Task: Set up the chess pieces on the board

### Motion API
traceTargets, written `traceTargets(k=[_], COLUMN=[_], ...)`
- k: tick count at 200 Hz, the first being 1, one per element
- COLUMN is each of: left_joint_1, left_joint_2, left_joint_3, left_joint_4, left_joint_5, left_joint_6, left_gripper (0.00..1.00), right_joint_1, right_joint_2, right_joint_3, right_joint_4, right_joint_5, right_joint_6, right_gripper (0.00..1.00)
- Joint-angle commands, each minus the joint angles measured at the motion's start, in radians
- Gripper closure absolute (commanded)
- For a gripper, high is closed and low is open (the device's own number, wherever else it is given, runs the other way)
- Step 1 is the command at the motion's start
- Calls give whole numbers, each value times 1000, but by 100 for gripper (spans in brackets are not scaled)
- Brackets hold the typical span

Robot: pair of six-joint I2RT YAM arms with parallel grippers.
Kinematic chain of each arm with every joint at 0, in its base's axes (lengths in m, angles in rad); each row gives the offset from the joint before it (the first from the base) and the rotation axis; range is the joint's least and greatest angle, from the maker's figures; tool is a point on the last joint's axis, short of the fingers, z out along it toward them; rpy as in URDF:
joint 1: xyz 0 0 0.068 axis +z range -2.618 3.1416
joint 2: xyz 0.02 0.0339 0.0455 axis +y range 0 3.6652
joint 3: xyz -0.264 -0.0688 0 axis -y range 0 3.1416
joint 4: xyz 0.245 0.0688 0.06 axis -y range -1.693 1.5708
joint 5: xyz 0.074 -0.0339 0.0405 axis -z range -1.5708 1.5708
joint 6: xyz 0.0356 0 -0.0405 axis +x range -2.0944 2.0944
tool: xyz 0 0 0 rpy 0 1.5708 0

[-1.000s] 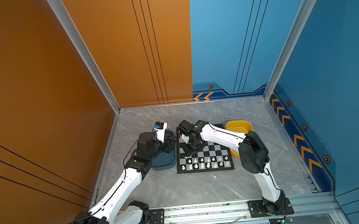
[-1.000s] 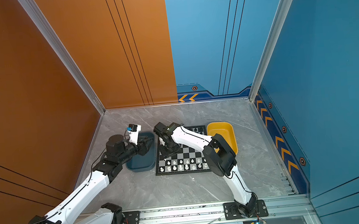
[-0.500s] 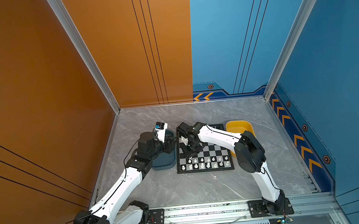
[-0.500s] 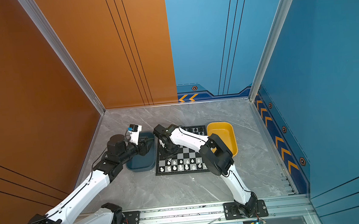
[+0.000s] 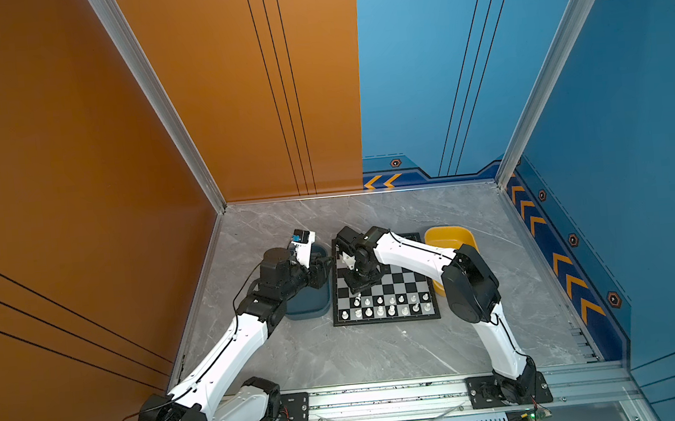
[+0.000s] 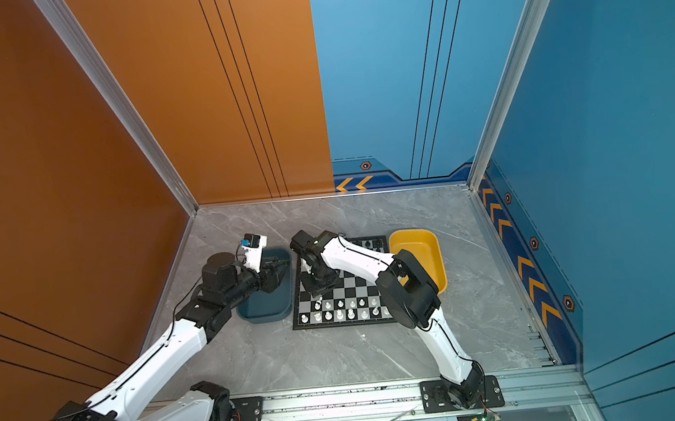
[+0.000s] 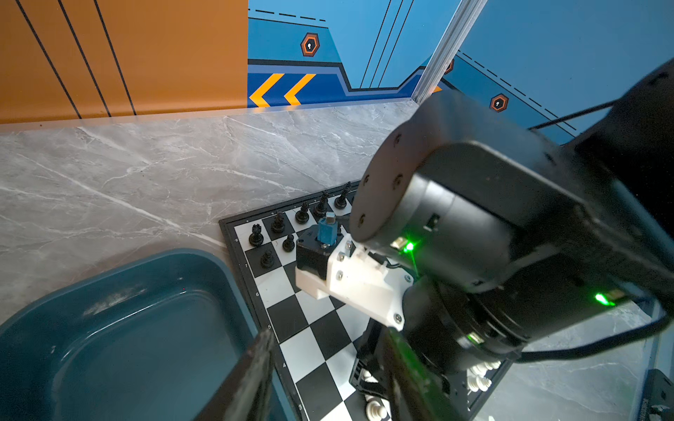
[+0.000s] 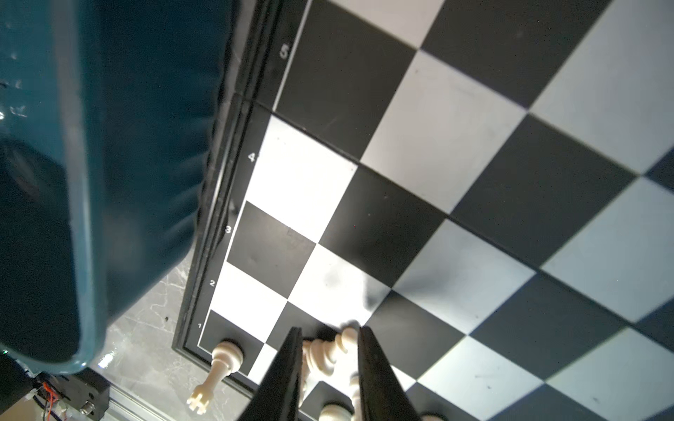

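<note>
The board (image 5: 387,320) (image 6: 345,323) lies mid-table. White chess pieces (image 5: 390,305) (image 6: 350,308) fill its two near rows. Black chess pieces (image 7: 277,222) (image 6: 368,243) stand along the far rows, partly hidden by my right arm. My right gripper (image 5: 355,289) (image 8: 330,364) points down over the board's near left corner, part open around a tilted white pawn (image 8: 328,351). A white rook (image 8: 222,364) stands on the corner square beside it. My left gripper (image 5: 324,269) (image 7: 328,371) hovers open and empty over the seam between the teal tray and the board.
A dark teal tray (image 5: 308,305) (image 7: 109,328) (image 8: 109,182) touches the board's left edge. A yellow tray (image 5: 450,237) (image 6: 414,246) sits at the board's far right. My right arm stretches across the board, and walls close in three sides.
My right gripper has come down toward the near left squares and its jaws have narrowed around the white pawn. The left arm has not moved.
</note>
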Motion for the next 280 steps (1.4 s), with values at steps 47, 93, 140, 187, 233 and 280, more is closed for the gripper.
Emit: traceTargets(k=[47, 93, 140, 187, 233, 280], left_joint_1=[-4, -4, -4, -4, -3, -1], left_joint_2=[4, 7, 8, 10, 13, 14], left_joint_3=[33, 33, 30, 31, 31, 28], left_joint_4=[-8, -6, -7, -6, -6, -4], left_joint_5=[-15, -12, -13, -13, -10, -9], left_joint_6=[13, 13, 16, 18, 17, 20], left_gripper=[50, 50, 50, 50, 50, 50], right_joint_1=[-9, -18, -17, -14, -14, -11], right_joint_2=[-20, -44, -32, -24, -17, -13], right_joint_3=[47, -16, -27, -31, -40, -45], right_joint_4=[-54, -57, -57, -56, -56, -56], right_joint_5=[54, 79, 55, 22, -6, -24], right_joint_6=[7, 50, 71, 83, 98, 107], right_gripper=[71, 74, 74, 74, 77, 77])
